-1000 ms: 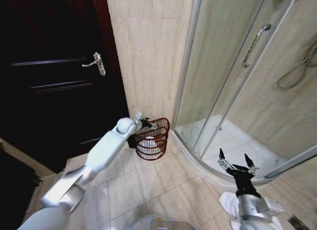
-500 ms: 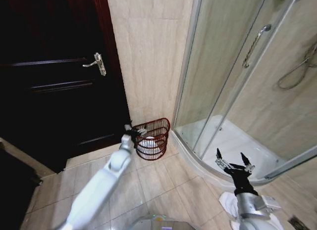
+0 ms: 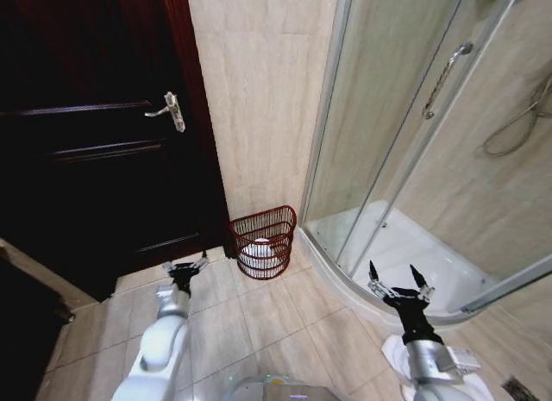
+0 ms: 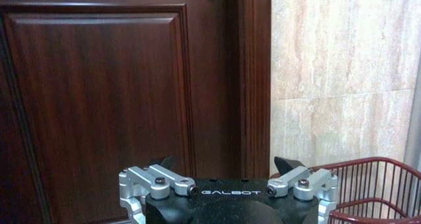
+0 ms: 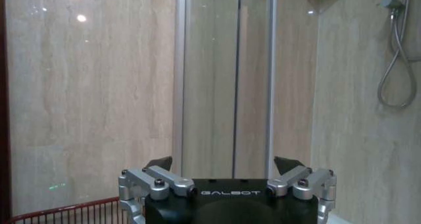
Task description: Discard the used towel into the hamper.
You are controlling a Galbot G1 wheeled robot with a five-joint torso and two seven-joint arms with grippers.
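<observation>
The hamper (image 3: 264,240), a small dark red wire basket, stands on the tiled floor against the beige wall, between the door and the shower. Something white, which looks like the towel (image 3: 259,249), lies inside it. My left gripper (image 3: 184,267) hangs over the floor, to the left of the hamper and nearer me, open and holding nothing. In the left wrist view, the left gripper (image 4: 227,164) faces the door with the hamper's rim (image 4: 371,167) off to one side. My right gripper (image 3: 397,285) is open and holding nothing, near the shower's curb. The right gripper (image 5: 224,164) points at the shower's glass edge.
A dark wooden door (image 3: 95,142) with a metal handle (image 3: 170,110) fills the left. A curved glass shower enclosure (image 3: 414,159) with a raised white base (image 3: 345,285) stands on the right. Beige floor tiles (image 3: 259,319) lie open in front of me.
My left arm has drawn back from over the hamper toward me, gripper open. The right gripper has shifted slightly left.
</observation>
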